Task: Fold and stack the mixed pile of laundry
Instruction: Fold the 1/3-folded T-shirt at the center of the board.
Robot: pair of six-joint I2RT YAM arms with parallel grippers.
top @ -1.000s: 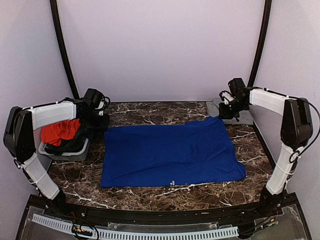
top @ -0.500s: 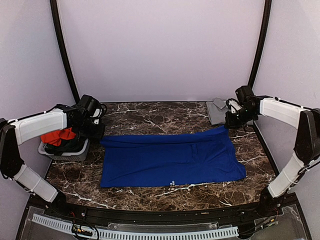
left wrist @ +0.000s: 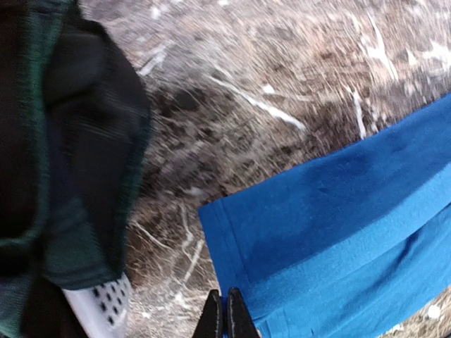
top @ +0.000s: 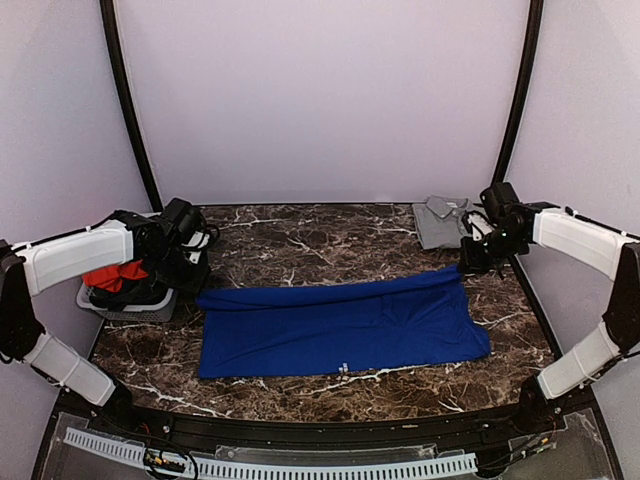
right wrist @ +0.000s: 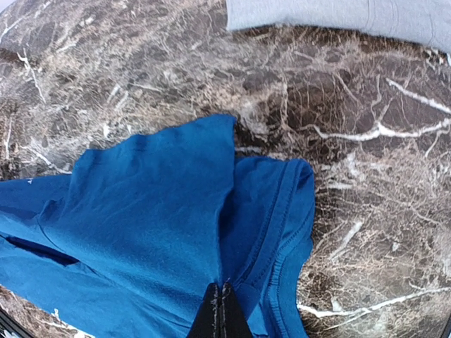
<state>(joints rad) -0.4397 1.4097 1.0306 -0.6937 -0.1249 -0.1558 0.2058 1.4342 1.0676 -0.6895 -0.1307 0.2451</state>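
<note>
The royal-blue T-shirt (top: 340, 327) lies across the middle of the marble table, its far edge folded toward the front. My left gripper (top: 196, 285) is shut on the shirt's far left corner (left wrist: 282, 239). My right gripper (top: 468, 262) is shut on the shirt's far right corner (right wrist: 176, 211). A folded grey shirt (top: 440, 222) lies at the back right and also shows in the right wrist view (right wrist: 338, 17). The red-orange garment (top: 108, 277) and dark cloth (top: 135, 292) sit in the basket at the left.
The small grey basket (top: 135, 311) stands at the table's left edge beside my left arm. Dark cloth (left wrist: 70, 141) fills the left of the left wrist view. The table's front edge runs below the shirt.
Both grippers have moved toward the front with the shirt's far edge, folding it over the near half. The shirt now looks narrower from back to front.
</note>
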